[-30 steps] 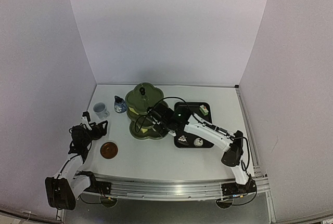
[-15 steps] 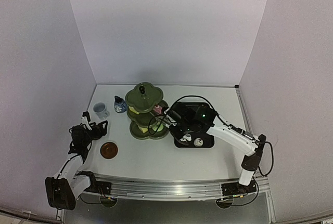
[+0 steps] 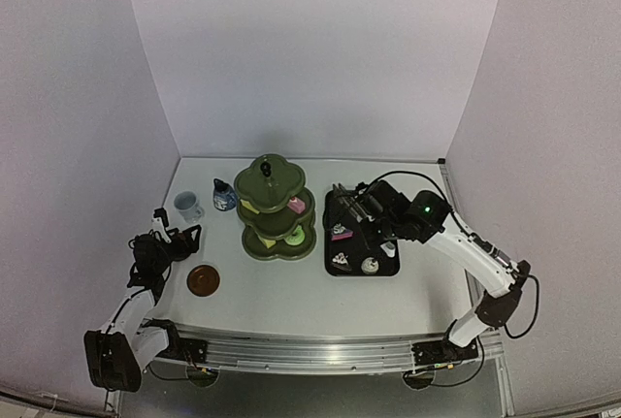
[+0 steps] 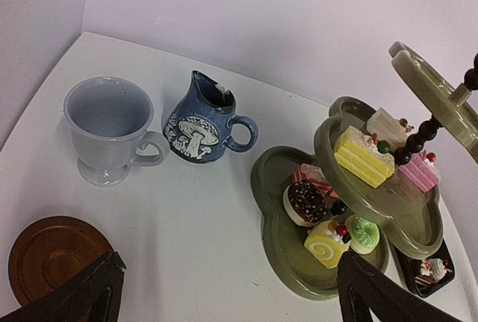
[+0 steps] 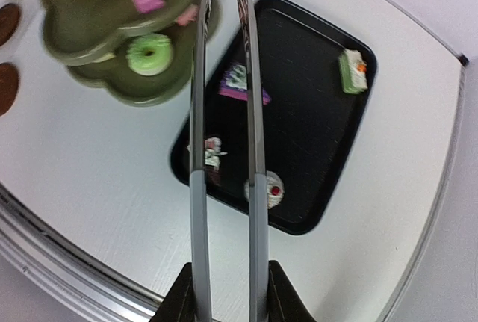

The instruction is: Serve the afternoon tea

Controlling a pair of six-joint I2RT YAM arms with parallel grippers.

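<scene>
The olive-green three-tier stand (image 3: 277,210) holds several small cakes, among them a pink one (image 3: 297,205) on its middle tier. More cakes, such as a green one (image 5: 352,70), lie on the black tray (image 3: 386,265). My right gripper (image 5: 228,292) hangs over the tray, shut on thin metal tongs (image 5: 196,113) whose arms hold nothing I can see. At the left, my left gripper (image 4: 231,299) stands open and empty, facing the white mug (image 4: 108,128), the dark-blue pot (image 4: 203,120) and a brown coaster (image 4: 48,255).
White walls close the table on three sides. An aluminium rail (image 3: 310,350) runs along the near edge. The tray sits right beside the stand's right side.
My right arm has drawn back from the stand and swung right over the tray. The pink cake that was at the tongs now rests on the middle tier. My left arm is still.
</scene>
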